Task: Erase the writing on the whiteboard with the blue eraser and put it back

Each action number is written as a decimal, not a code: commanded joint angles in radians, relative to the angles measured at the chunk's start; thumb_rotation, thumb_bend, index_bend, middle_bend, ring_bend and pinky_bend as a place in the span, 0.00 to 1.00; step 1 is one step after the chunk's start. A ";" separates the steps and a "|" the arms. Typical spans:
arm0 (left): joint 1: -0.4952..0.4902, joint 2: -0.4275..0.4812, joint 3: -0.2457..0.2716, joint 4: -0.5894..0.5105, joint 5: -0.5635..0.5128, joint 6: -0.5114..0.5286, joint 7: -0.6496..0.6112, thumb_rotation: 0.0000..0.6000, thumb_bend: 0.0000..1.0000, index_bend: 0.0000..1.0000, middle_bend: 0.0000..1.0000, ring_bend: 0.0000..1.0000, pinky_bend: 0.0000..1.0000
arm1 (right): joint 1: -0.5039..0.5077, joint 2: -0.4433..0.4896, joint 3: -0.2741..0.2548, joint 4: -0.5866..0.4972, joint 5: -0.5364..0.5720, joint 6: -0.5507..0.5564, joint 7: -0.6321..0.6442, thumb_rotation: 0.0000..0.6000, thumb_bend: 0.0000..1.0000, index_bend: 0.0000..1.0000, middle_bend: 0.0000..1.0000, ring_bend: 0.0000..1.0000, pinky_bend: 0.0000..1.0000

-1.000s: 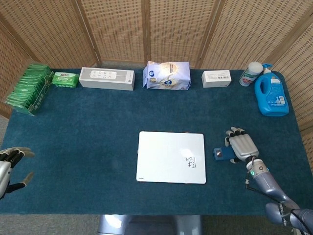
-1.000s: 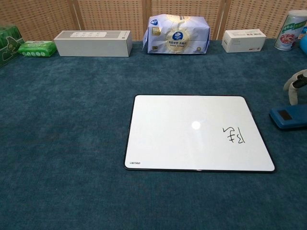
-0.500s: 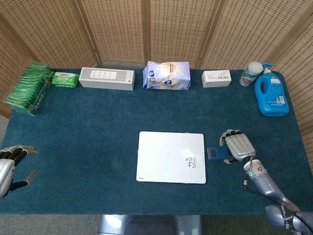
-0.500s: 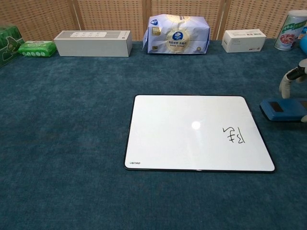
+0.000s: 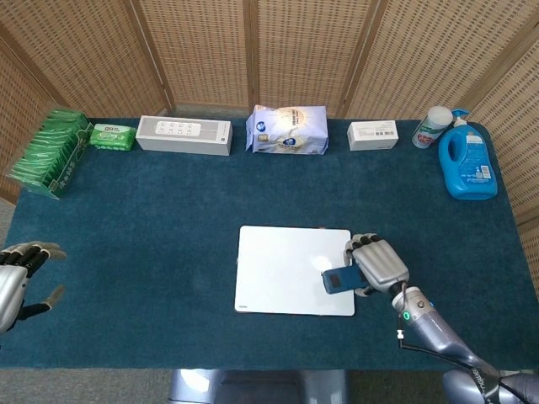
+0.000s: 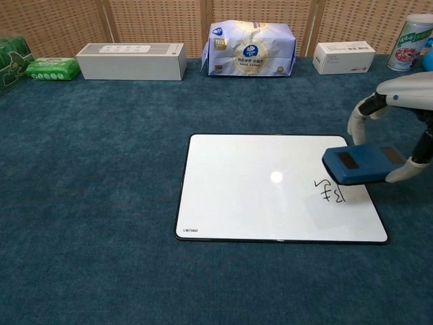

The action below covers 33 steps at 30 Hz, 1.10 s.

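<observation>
The whiteboard (image 5: 286, 268) (image 6: 260, 186) lies flat at the table's centre front, with a small black scribble (image 6: 331, 191) near its right edge. My right hand (image 5: 376, 263) (image 6: 399, 115) grips the blue eraser (image 5: 339, 279) (image 6: 362, 164) and holds it over the board's right side, just above the scribble. In the head view the eraser hides the writing. The eraser does not touch the board. My left hand (image 5: 18, 273) hovers at the far left edge of the table, fingers apart and holding nothing.
Along the back edge stand green packets (image 5: 49, 151), a green wipes pack (image 5: 112, 136), a white power strip box (image 5: 184, 135), a tissue pack (image 5: 287, 130), a small white box (image 5: 373, 135), a canister (image 5: 431, 126) and a blue detergent bottle (image 5: 466, 158).
My right hand has lifted the eraser from the cloth right of the board and carried it left over the board's right side. The left hand barely shifted.
</observation>
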 commanded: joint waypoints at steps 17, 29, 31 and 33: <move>0.019 0.015 0.012 0.029 0.001 0.018 -0.056 1.00 0.36 0.34 0.31 0.25 0.21 | 0.079 -0.264 0.012 0.096 0.002 0.094 -0.135 1.00 0.17 0.85 0.18 0.00 0.00; 0.027 0.024 0.017 0.019 0.011 0.029 -0.055 1.00 0.36 0.34 0.31 0.25 0.20 | 0.045 -0.310 -0.027 0.264 -0.116 0.080 0.028 1.00 0.16 0.85 0.16 0.00 0.00; 0.029 0.026 0.018 0.016 0.014 0.033 -0.054 1.00 0.36 0.34 0.31 0.25 0.20 | 0.041 -0.317 -0.035 0.296 -0.132 0.070 0.053 1.00 0.16 0.85 0.16 0.00 0.00; 0.031 0.027 0.019 0.016 0.014 0.033 -0.053 1.00 0.36 0.34 0.31 0.25 0.20 | 0.038 -0.321 -0.039 0.313 -0.144 0.068 0.066 1.00 0.16 0.85 0.16 0.00 0.00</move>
